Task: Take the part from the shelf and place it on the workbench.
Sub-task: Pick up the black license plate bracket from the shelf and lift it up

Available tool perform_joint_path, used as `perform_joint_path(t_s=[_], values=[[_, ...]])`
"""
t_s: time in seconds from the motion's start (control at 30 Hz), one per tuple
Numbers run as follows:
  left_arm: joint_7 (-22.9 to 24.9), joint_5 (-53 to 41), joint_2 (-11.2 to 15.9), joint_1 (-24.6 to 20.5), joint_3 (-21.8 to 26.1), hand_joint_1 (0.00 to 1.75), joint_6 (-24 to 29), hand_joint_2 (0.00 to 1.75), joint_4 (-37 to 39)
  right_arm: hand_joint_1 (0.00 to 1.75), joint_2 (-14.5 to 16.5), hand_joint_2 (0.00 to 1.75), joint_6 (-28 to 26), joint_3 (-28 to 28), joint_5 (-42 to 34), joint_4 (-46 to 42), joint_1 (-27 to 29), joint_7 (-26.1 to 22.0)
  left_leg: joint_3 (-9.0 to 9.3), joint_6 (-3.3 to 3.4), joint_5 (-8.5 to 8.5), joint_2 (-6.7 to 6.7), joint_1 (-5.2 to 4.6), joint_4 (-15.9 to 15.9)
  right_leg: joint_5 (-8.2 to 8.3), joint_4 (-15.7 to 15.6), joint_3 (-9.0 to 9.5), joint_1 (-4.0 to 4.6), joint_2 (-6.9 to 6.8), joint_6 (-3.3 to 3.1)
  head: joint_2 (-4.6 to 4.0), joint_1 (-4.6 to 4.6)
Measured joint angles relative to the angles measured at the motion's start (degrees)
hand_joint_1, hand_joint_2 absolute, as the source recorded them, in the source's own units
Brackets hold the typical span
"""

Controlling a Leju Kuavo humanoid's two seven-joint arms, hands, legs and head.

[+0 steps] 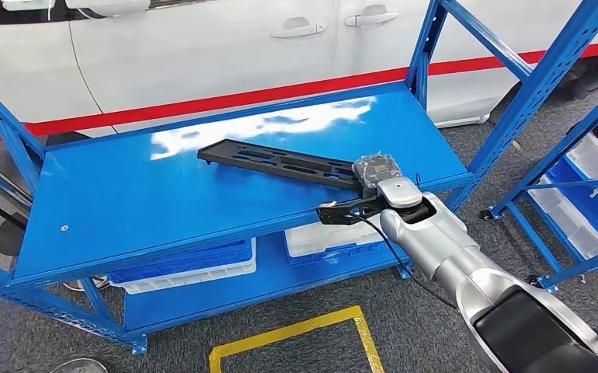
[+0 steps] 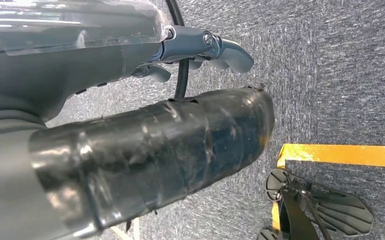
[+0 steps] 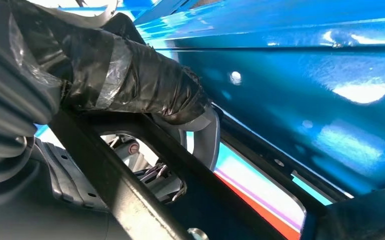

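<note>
The right arm (image 1: 443,249) reaches forward from below over the front edge of the blue shelf (image 1: 164,194), its right hand (image 1: 377,177) clamped on the near end of the long black part (image 1: 272,162). The part is held tilted over the shelf's top deck. The left hand (image 2: 130,150) hangs over grey carpet (image 2: 340,75), fingers loosely apart, holding nothing.

A black part (image 1: 280,163) is held over a glossy blue shelf (image 1: 164,202), before a white car (image 1: 203,47) with a red stripe.
</note>
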Motion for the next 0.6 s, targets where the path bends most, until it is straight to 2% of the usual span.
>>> perform_joint_path(t_s=[0.17,0.3,0.6], values=[[-0.6,0.0,0.0,0.0,0.1,0.00,0.0,0.00,0.0,1.75,0.1,1.75,-0.4,0.0,0.0,0.0,0.0,0.0,0.00,0.00,0.00,0.00,0.00,0.0,0.00,0.0,0.02,0.00,-0.01,0.00,-0.01,-0.01],[-1.9,0.1,0.0,0.0,0.2,0.00,-0.1,1.75,0.0,1.75,0.0,1.75,-2.1,0.0,0.6,-1.3,0.0,0.2,-0.03,0.01,0.00,0.00,0.00,0.0,0.02,0.0,0.00,-0.01,0.00,0.03,-0.01,-0.01],[-4.6,0.2,-0.3,0.0,1.5,0.00,-0.5,1.75,0.0,1.75,-3.4,1.75,1.4,-1.3,3.7,-16.9,-1.9,4.9,-0.24,0.04,0.01,0.02,-0.02,0.1,0.08,0.0,-0.26,-0.02,0.04,0.14,-0.01,0.00]])
